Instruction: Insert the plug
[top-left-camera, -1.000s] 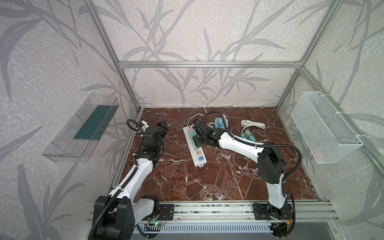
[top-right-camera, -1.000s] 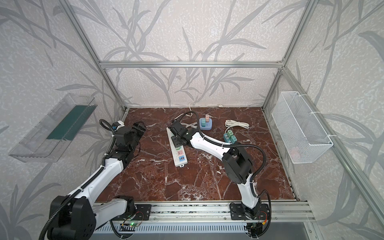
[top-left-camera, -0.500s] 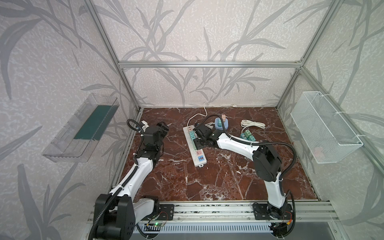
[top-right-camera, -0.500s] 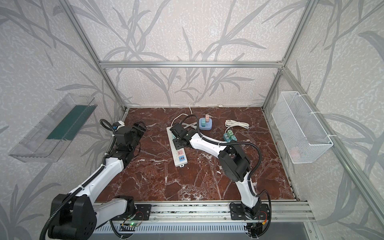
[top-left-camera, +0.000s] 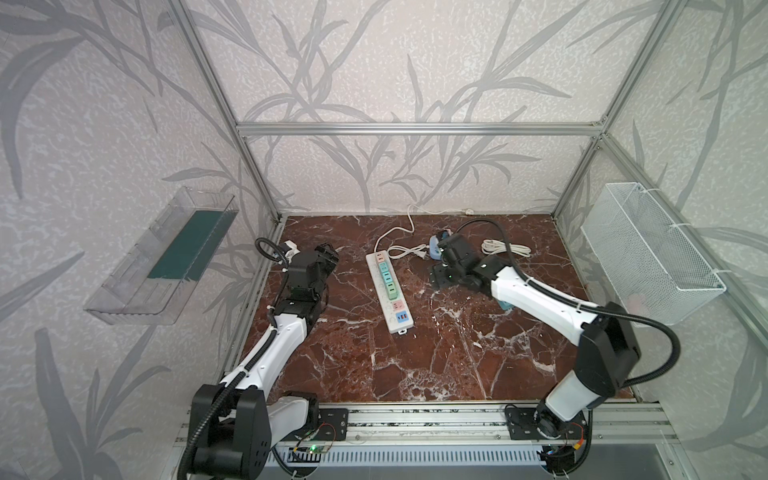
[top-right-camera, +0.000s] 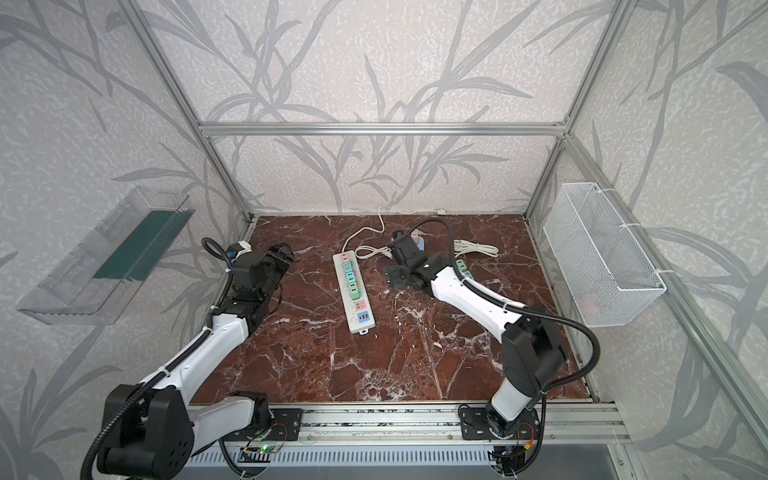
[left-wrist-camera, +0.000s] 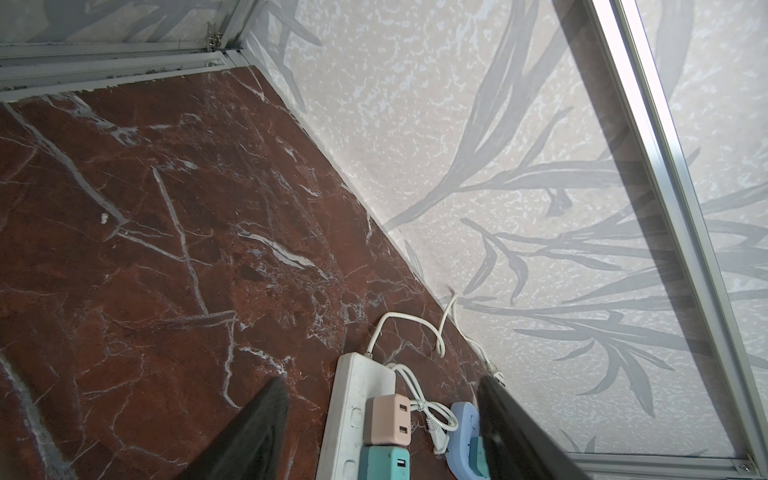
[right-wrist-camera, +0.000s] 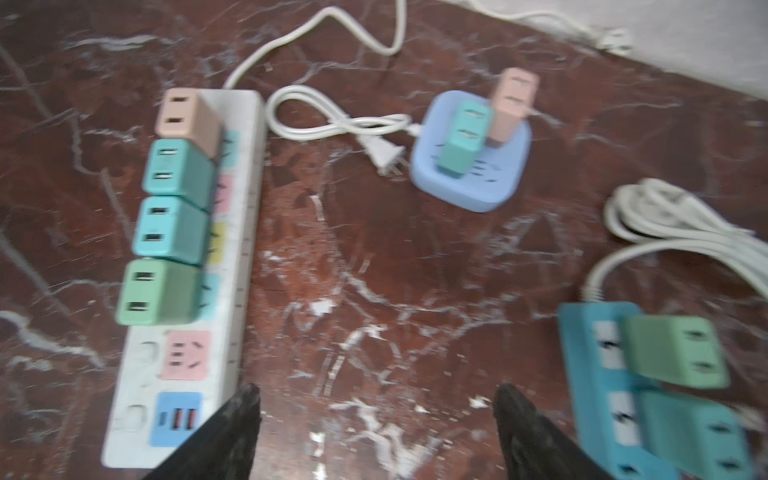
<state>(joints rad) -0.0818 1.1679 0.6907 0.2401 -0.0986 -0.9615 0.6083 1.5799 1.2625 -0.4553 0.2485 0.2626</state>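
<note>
In a top view a white power strip lies near the middle of the marble table, its far sockets filled with a row of pink, teal and green plugs. A loose white cable loops just beyond it. The right arm reaches over a blue socket base, partly hiding it. The left gripper hangs well apart on the left. A wire basket hangs on the right wall, a clear tray on the left
</note>
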